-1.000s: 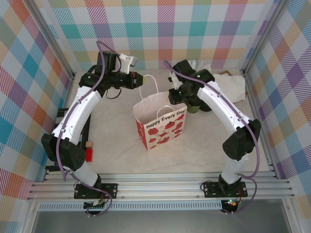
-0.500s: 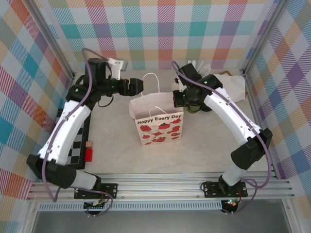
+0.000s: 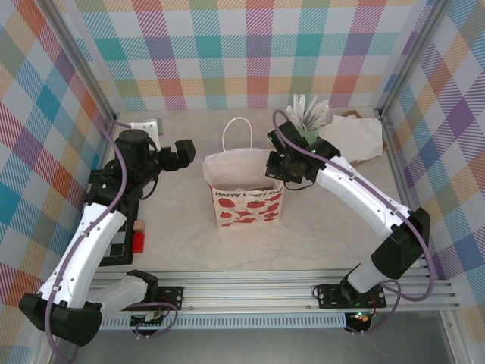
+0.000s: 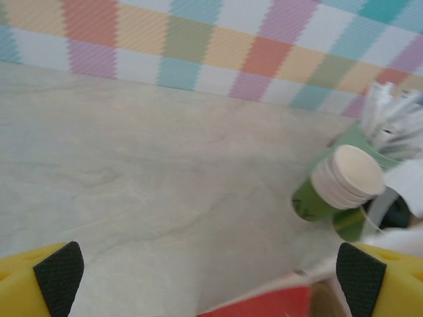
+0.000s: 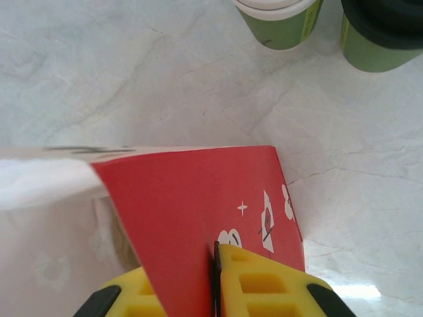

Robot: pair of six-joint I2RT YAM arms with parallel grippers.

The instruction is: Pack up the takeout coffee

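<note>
The takeout coffee [image 5: 380, 30], a green cup with a black lid, stands on the table just beyond the paper bag's right side. The white and red paper bag [image 3: 244, 189] stands upright and open at the table's middle. My right gripper [image 3: 274, 165] is shut on the top edge of the bag's red side wall [image 5: 198, 211], which sits pinched between the yellow fingers [image 5: 217, 271]. My left gripper [image 3: 184, 154] hangs open to the left of the bag, with nothing between its fingertips [image 4: 210, 281]. The bag's red corner [image 4: 264, 305] shows low in the left wrist view.
A green cup topped with white lids [image 5: 281, 20] stands beside the coffee. A mint cup of white sticks [image 3: 307, 114] and crumpled white paper [image 3: 356, 136] sit at the back right. A black board [image 3: 114, 227] with a red block [image 3: 139, 241] lies at the left.
My left gripper opened and drew back left, away from the bag. My right gripper stayed at the bag's right wall. The bag shifted slightly.
</note>
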